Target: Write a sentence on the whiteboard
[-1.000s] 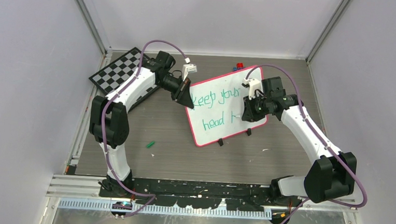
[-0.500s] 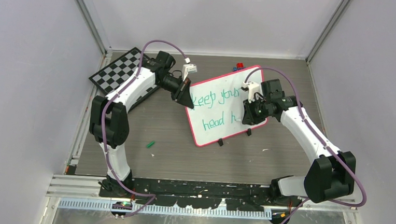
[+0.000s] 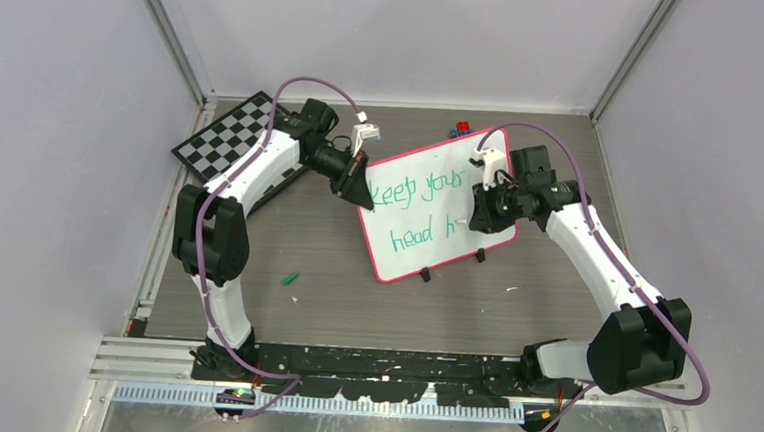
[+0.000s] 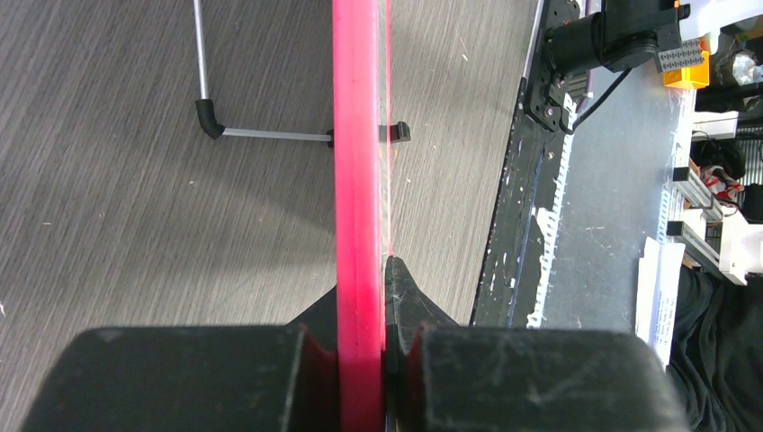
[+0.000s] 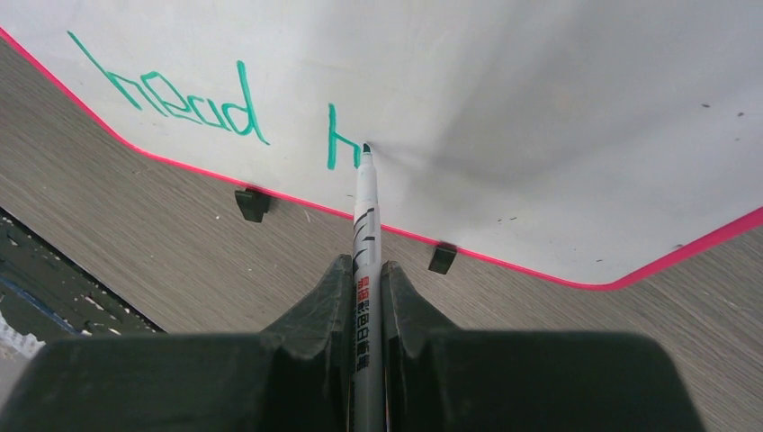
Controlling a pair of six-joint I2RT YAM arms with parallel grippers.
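The whiteboard (image 3: 438, 214), white with a red-pink rim, stands tilted on two black feet at the table's middle. Its green sentence (image 3: 416, 196) reads "keep your" above "head h". My left gripper (image 3: 363, 189) is shut on the board's left rim (image 4: 358, 180), which runs edge-on between its jaws. On the right, my right gripper (image 3: 478, 214) is shut on a silver marker (image 5: 365, 261). The marker's green tip (image 5: 365, 148) touches the board (image 5: 540, 108) right of the "h" (image 5: 335, 139) that follows "head".
A black-and-white checkered chessboard (image 3: 225, 134) lies at the back left. A small green cap (image 3: 291, 279) rests on the table in front of the left arm. Red and blue bits (image 3: 460, 129) sit behind the whiteboard. The wire stand (image 4: 261, 133) props the board's back.
The right gripper with the marker has hardly moved and is still at the "h" after "head". The left arm has not moved.
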